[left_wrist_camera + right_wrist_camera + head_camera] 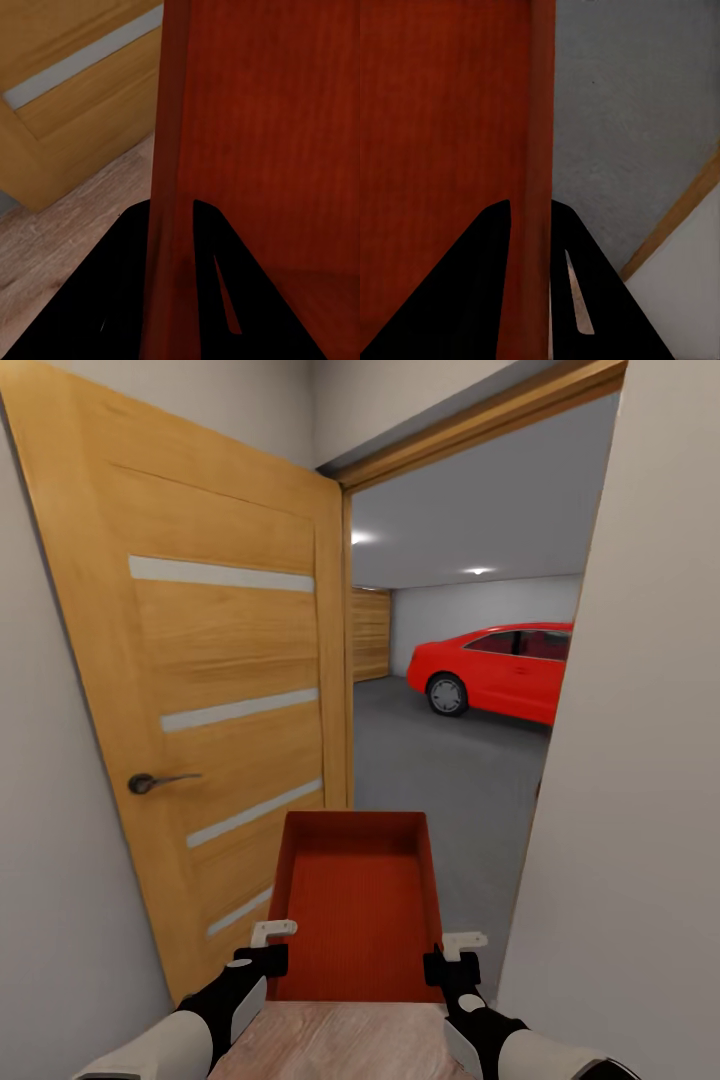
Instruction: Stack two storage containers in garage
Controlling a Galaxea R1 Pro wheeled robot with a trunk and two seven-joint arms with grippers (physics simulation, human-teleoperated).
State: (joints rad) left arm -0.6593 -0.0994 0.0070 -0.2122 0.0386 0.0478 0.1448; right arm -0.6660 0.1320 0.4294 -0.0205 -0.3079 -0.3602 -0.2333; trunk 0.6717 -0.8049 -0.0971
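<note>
The robot stands in a narrow hall and looks through an open doorway into the garage (470, 660). A red-orange storage container (355, 905) is held out in front at about 6 o'clock in the head view, with its open top facing up and its far end reaching toward the doorway. The left gripper (268, 950) is clamped on the container's left wall, one finger inside and one outside, and the left wrist view shows the wall squeezed between the two dark fingers (112, 300). The right gripper (452, 958) is clamped on the right wall the same way, as the right wrist view shows with its own fingers (472, 300). Under the arms, at 6 o'clock, is a light wood-plank floor (340, 1045). A wooden door (215, 690) with pale stripes and a dark handle (158, 782) stands swung open at 9 o'clock. A plain white wall (640, 760) fills 3 o'clock. Past the door frame, the floor (440, 770) of the garage is dull grey. A red car (495, 670) is parked at about 1 o'clock, and a wood-plank door (370, 633) sits far back at 12 o'clock. Two small lights (478, 571) glow on the garage ceiling.
</note>
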